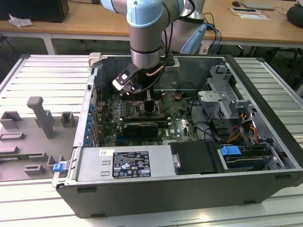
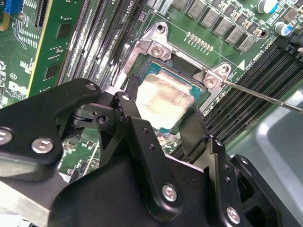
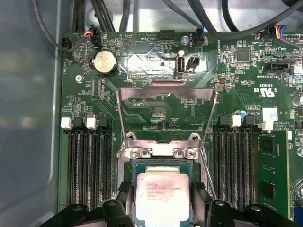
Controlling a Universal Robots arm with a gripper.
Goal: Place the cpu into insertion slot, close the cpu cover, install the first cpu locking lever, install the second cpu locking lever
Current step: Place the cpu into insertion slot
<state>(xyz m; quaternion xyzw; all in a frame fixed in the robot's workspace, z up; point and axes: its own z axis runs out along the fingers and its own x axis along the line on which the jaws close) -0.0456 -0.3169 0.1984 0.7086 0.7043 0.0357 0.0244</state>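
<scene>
Arm [image 1: 147, 47] is down inside the open computer case [image 1: 142, 201], which lies on its side on the ribbed table [image 1: 42, 75]. My claw [image 3: 162, 187] is open around the chip [image 3: 162, 201]. In both wrist views the black fingers [image 2: 137, 137] sit open beside two opposite edges. Chip sits square in the socket [image 3: 161, 163] on the green board [image 3: 85, 92], silver face up. I can't tell if it's fully seated or just above the contacts. Cover frame [image 3: 165, 91] is swung open, away from the socket, hinge side at the socket edge; how far back it leans I can't tell. One thin lever rod [image 2: 265, 98] angles away from a socket corner, not latched over anything. Memory slots [image 3: 87, 165] run along both sides of the socket. Coin battery [image 3: 105, 62] sits on the board beyond the open cover frame. Grey plastic fixtures [image 1: 40, 118] stand on the table, on the exterior view's left of the case.
</scene>
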